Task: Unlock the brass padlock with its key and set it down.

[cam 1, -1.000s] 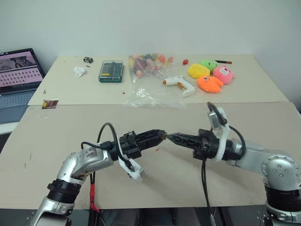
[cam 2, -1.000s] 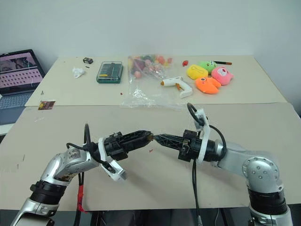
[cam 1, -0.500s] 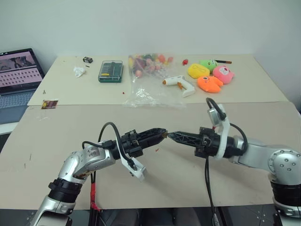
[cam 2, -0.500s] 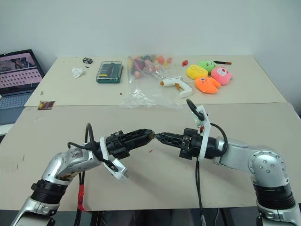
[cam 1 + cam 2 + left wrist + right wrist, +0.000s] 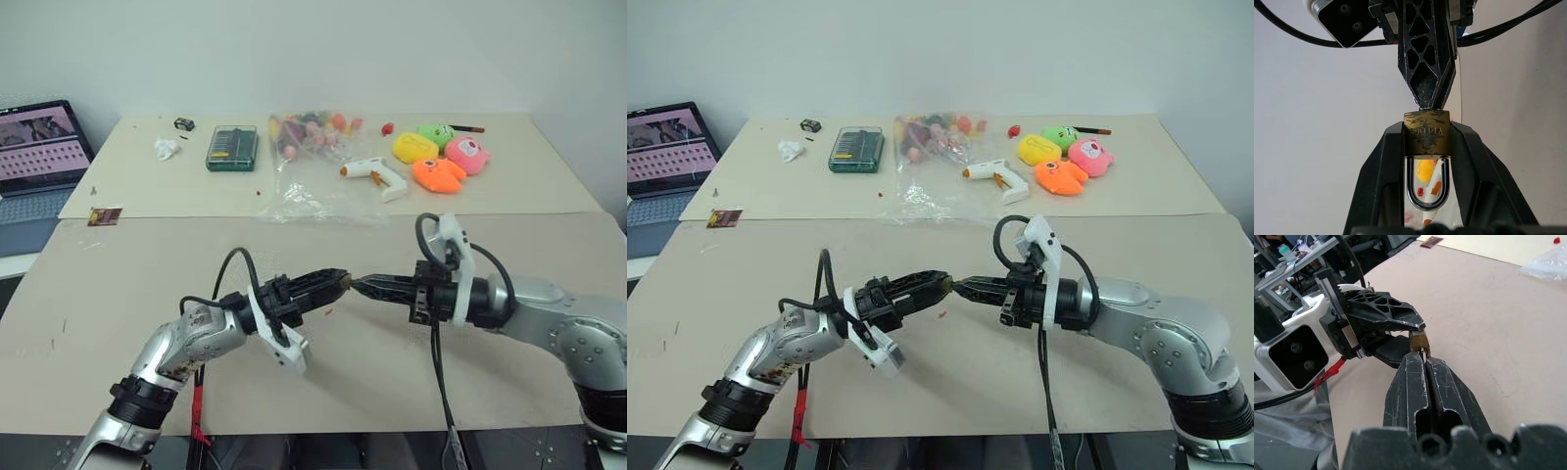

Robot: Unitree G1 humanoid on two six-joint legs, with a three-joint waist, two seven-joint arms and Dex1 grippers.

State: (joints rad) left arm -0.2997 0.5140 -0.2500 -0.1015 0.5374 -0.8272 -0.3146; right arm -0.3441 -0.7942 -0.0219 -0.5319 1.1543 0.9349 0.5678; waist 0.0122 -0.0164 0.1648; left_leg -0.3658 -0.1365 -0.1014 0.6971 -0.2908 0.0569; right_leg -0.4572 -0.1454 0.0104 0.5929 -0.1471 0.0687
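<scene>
A plain pale wall backs two tan tables (image 5: pixel 118 294) set end to end. The far one carries a laptop (image 5: pixel 34 147) at its left edge, a green bit case (image 5: pixel 231 148), a clear bag of small coloured items (image 5: pixel 312 162), a white glue gun (image 5: pixel 377 175) and four plush toys (image 5: pixel 439 157). The near table is my working surface, and both arms are held above it, meeting tip to tip at mid-table.

Compared with a second ago, neither hand has travelled, but both wrists have rolled. The white camera bracket on the right arm has swung from leaning outward to standing nearly upright, and the left one has tipped further under. I take this counter-rotation to be the key being turned in the cylinder. The shackle in the left wrist view still sits seated in the body with both legs in, so I judge the lock not yet released.

The left gripper (image 5: pixel 336 283) is narrowly parted and clamped across the brass padlock (image 5: pixel 1426 133), one finger on each narrow side, shackle pointing back toward the wrist. The right gripper (image 5: pixel 361 285) is pinched fully closed. In the right wrist view a thin silvery sliver, which I read as the key (image 5: pixel 1422 352), runs from its tips to the padlock's underside. The padlock is therefore held off the table, directly in line with and touching the right fingertips. The key's seating depth cannot be confirmed.
</scene>
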